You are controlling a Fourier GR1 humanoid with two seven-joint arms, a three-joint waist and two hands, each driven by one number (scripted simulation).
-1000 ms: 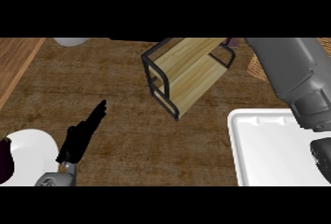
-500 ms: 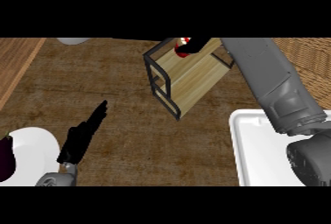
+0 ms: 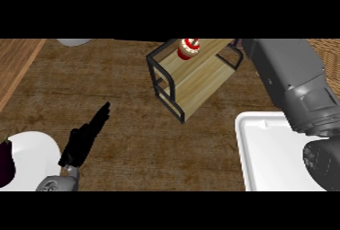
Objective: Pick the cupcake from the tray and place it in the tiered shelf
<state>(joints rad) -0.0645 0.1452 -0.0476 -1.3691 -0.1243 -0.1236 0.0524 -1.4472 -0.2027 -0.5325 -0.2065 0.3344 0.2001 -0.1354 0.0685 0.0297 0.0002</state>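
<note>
The cupcake [image 3: 188,48] stands upright on the top board of the tiered shelf [image 3: 199,83], which sits by the far edge of the surface [image 3: 133,130]; the white tray [image 3: 266,157] lies at the near right corner. The left hand [image 3: 85,139] rests near the near left corner, its fingers [image 3: 101,114] straight and pressed together, touching nothing. Only the right grey forearm [image 3: 292,81] shows, running above the tray toward the shelf; its fingers are hidden, so their state cannot be told.
</note>
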